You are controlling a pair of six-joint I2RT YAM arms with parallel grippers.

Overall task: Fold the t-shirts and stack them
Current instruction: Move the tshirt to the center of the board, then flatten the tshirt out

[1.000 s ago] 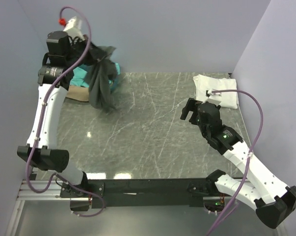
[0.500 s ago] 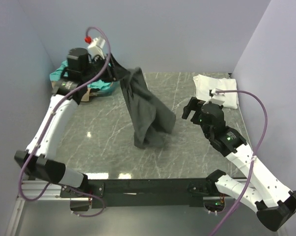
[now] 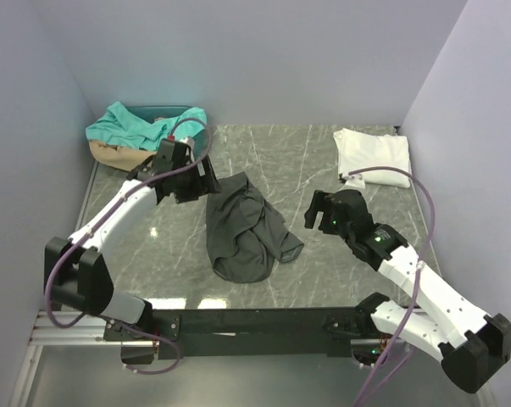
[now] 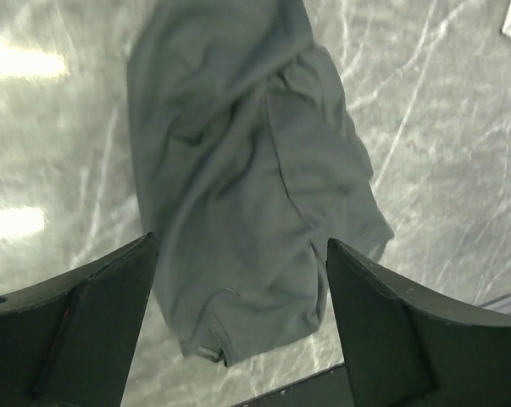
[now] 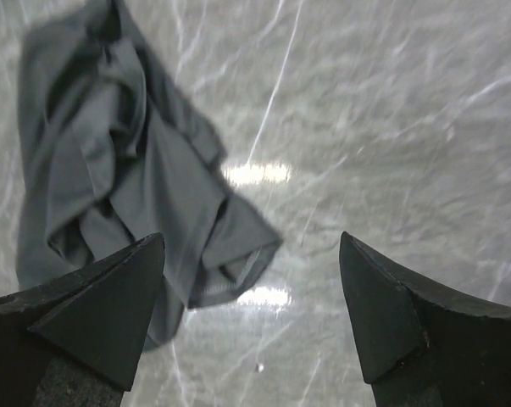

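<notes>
Pale lilac walls (image 3: 263, 59) on three sides; underneath, a dark, veined stone worktop (image 3: 323, 161). Near the middle of it, slightly left, a charcoal grey t-shirt (image 3: 242, 227) — crumpled in a loose heap, lying on the stone, gripped by neither claw. In the far right corner, a folded white t-shirt (image 3: 372, 155), well apart from the grey one. In the far left corner, a teal shirt (image 3: 132, 125) bunched over a tan shirt (image 3: 111, 154), both close to the wall. Just beside the far left end of the grey heap, the left claw (image 3: 206, 180), spread wide and holding nothing; in its wrist view, grey cloth lying below the gap. To the right of the heap — near but apart — the right claw (image 3: 317, 212), likewise spread wide and empty, pointed left toward the cloth. In its wrist view, the heap at upper left, with bare stone under most of the gap.
</notes>
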